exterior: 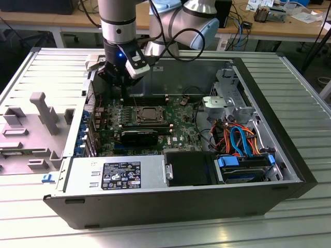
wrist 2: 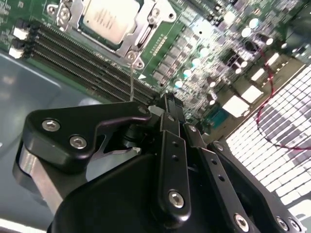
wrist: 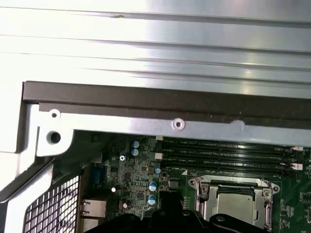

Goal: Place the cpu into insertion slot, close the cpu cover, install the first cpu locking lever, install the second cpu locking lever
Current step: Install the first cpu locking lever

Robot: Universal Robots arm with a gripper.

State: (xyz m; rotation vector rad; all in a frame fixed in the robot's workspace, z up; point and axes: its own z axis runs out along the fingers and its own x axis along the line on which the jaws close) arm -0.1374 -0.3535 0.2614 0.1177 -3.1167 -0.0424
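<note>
The cpu [wrist 2: 109, 17] lies silvery-grey in the insertion slot [exterior: 138, 120] on the green board. The cpu cover [wrist 2: 140, 36] is folded down around the cpu as a silver frame. A thin wire locking lever [wrist 2: 131, 80] sticks up from the socket's corner, beside the black memory slots. My gripper [wrist 2: 166, 103] hangs just off that corner with its black fingers together and nothing visible between them. The lever's tip ends a little way from them. In the exterior view the gripper [exterior: 125, 93] is above the board at the socket's left. The cpu [wrist: 233, 206] also shows in the first wrist view.
Long black memory slots [wrist 2: 82, 58] run alongside the socket. The case's dark rim [wrist: 165, 102] and metal wall stand close behind the gripper. A perforated grille [wrist 2: 286, 111] and a red cable are to one side. Drive bays with orange and blue cables [exterior: 240, 139] fill the exterior view's right.
</note>
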